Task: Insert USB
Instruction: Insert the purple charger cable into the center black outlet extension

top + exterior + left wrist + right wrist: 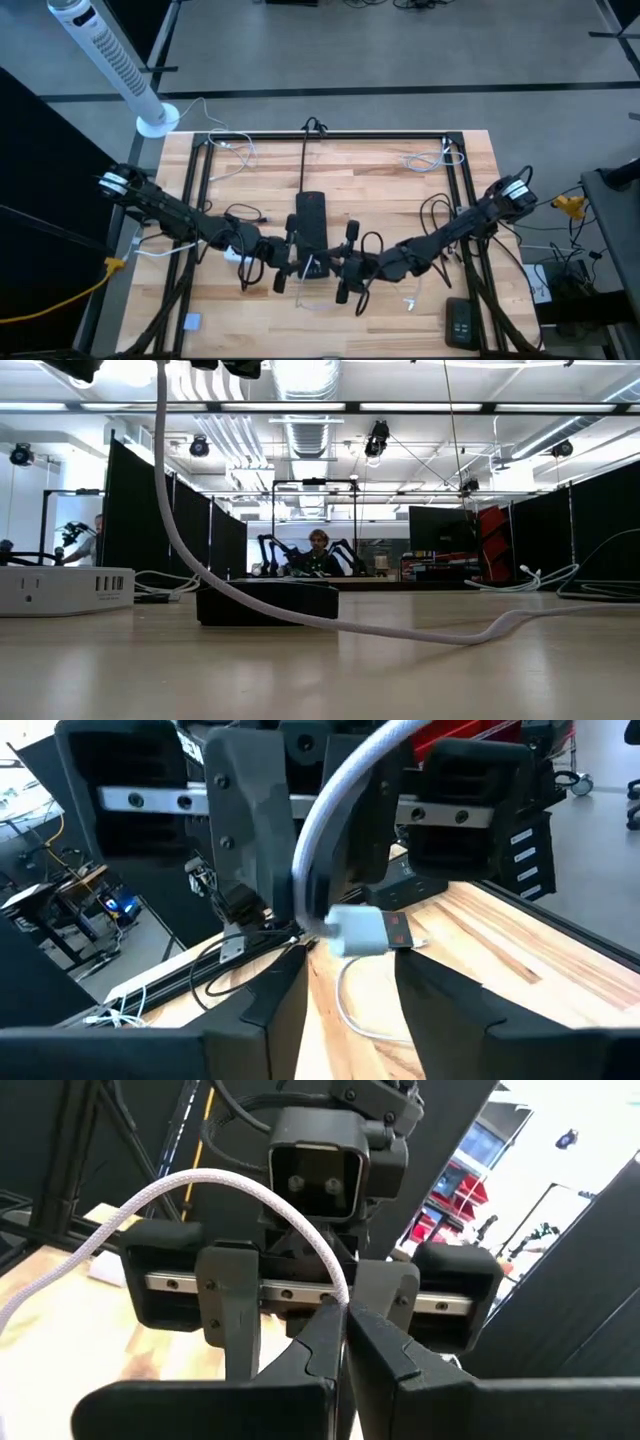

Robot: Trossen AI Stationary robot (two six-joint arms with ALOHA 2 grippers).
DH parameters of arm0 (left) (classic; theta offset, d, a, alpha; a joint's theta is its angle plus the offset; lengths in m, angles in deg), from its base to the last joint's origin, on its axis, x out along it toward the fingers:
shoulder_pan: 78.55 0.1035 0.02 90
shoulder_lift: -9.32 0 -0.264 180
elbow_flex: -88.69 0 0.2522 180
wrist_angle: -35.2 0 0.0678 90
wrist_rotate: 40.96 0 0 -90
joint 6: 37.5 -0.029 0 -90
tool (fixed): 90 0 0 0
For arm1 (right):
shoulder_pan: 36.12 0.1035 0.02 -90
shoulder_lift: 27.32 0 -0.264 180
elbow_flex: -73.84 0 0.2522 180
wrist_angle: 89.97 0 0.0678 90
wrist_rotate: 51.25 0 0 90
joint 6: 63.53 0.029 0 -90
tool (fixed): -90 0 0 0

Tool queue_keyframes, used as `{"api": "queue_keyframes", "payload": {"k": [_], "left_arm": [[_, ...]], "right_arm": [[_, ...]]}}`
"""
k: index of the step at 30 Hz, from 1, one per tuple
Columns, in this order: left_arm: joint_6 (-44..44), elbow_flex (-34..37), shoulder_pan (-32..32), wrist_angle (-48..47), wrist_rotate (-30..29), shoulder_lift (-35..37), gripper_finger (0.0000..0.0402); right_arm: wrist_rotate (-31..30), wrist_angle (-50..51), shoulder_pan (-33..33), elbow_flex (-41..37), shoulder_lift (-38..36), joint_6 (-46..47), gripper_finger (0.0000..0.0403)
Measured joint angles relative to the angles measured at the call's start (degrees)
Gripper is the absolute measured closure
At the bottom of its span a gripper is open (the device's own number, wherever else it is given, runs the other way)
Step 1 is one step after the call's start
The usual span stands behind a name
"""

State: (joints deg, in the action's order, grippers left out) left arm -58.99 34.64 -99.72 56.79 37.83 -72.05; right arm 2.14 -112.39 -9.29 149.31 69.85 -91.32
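In the high view both arms reach in from the two sides and meet near the lower middle of the frame, over the lower end of a black box (pixel 311 222) that lies on the wooden table (pixel 400 200). The left gripper (pixel 288 272) sits just left of that meeting point, the right gripper (pixel 342 280) just right of it, and the two are close together with a thin white cable (pixel 300 297) looping between and below them.

The right wrist view shows the right gripper (pixel 345 1342) with its fingers pressed together on the white cable (pixel 250 1195), which arches up and away to the left of the frame. Facing it is the left gripper's front, with its wrist camera above it.

In the left wrist view the left gripper (pixel 350 995) has its two fingers (pixel 275 1000) spread apart, with a gap between them. The cable's pale USB plug (pixel 365 930) hangs above that gap at the centre of the frame (a red mark shows on its side), apart from both fingers as far as can be seen.

The low view shows the cable (pixel 300 615) dropping from the upper left and trailing across the tabletop to the right, past the black box (pixel 266 603). A white power strip (pixel 60 590) sits at the left edge.
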Motion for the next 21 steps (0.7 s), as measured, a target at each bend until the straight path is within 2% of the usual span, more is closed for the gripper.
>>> {"api": "queue_keyframes", "payload": {"k": [7, 11, 15, 21], "left_arm": [[0.31, 0.00, 0.00, 1.77, -0.04, 0.00, 0.0209], [1.84, -0.02, 0.38, 2.78, -0.20, 0.00, 0.0214], [1.91, -0.02, 1.01, 2.62, -0.27, 0.00, 0.0262], [1.31, -0.02, 1.42, 1.32, -0.37, 0.00, 0.0367]], "right_arm": [[0.03, 0.51, 0.41, 0.00, -0.53, -0.78, 0.0403], [0.04, 2.00, 0.41, 0.00, -0.53, -0.11, 0.0403], [0.04, 1.99, 0.41, 0.00, -0.53, -0.04, 0.0403], [0.02, 2.10, 0.41, 0.00, -0.53, -0.15, 0.0403]]}}
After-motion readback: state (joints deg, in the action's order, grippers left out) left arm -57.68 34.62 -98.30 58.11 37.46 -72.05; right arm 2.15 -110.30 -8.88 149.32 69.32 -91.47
